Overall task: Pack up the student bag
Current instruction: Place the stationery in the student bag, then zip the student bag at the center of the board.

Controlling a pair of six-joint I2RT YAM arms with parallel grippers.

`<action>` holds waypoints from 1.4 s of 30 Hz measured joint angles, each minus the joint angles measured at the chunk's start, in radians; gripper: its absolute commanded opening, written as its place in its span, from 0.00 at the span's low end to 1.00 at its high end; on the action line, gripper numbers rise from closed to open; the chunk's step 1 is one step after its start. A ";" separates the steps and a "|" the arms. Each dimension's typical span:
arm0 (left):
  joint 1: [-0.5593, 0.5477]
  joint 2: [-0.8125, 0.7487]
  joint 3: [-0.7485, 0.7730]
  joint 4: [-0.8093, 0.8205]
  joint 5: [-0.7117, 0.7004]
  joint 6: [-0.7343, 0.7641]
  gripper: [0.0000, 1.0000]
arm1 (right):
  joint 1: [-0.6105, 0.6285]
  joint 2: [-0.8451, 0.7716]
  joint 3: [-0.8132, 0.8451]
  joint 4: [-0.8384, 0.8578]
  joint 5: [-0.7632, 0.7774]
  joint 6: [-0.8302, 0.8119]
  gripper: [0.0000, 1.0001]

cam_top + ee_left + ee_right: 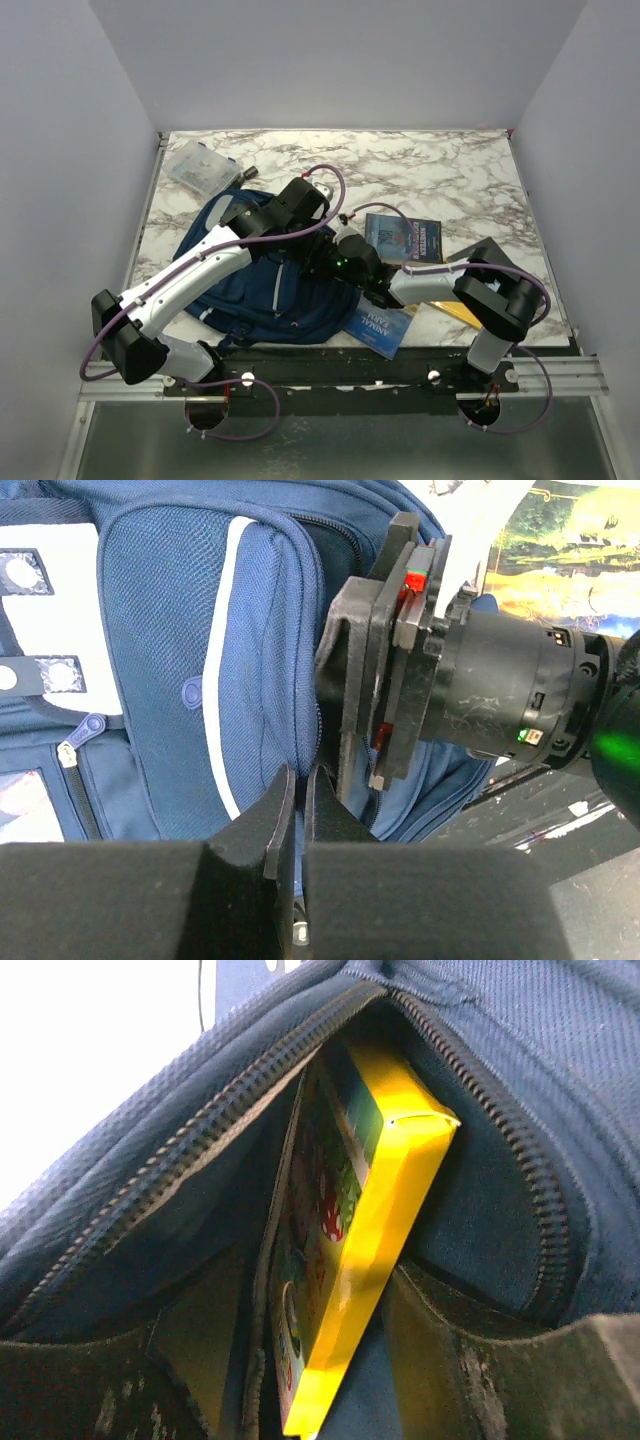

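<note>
The large navy-blue fabric student bag with grey stripes [262, 295] lies flat on the white marbled bench [450, 170], toward 7 o'clock from the bench's centre. Its zipped mouth faces 3 o'clock.

The left gripper [298, 820] has its jaws almost together and seems to pinch a fold of the bag's cloth beside the zip.

The right gripper [325, 1340] is inside the mouth. Its jaws are partway apart, either side of a stiff, glossy yellow picture book [345, 1250], but do not yet clamp it.

The bag looks soft and limp, so its opening would likely sag shut unless it is lifted by the zip rim. That reinforced edge is probably the surest hold. The book seems rigid, but its cover may be slick.

Two blue books [400, 235] lie at 3 o'clock of the bag.
</note>
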 measured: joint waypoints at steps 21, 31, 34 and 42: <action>0.152 -0.034 -0.134 0.147 0.147 -0.032 0.00 | -0.078 -0.333 -0.179 -0.230 -0.044 -0.296 0.67; 0.246 0.019 -0.138 0.196 0.263 -0.091 0.00 | 0.417 -0.318 -0.100 -0.427 0.423 -0.228 0.64; 0.247 0.045 -0.136 0.202 0.284 -0.119 0.00 | 0.509 -0.210 0.016 -0.497 0.531 -0.171 0.62; 0.248 0.078 -0.120 0.200 0.285 -0.184 0.00 | 0.564 0.066 0.292 -0.684 0.729 -0.029 0.58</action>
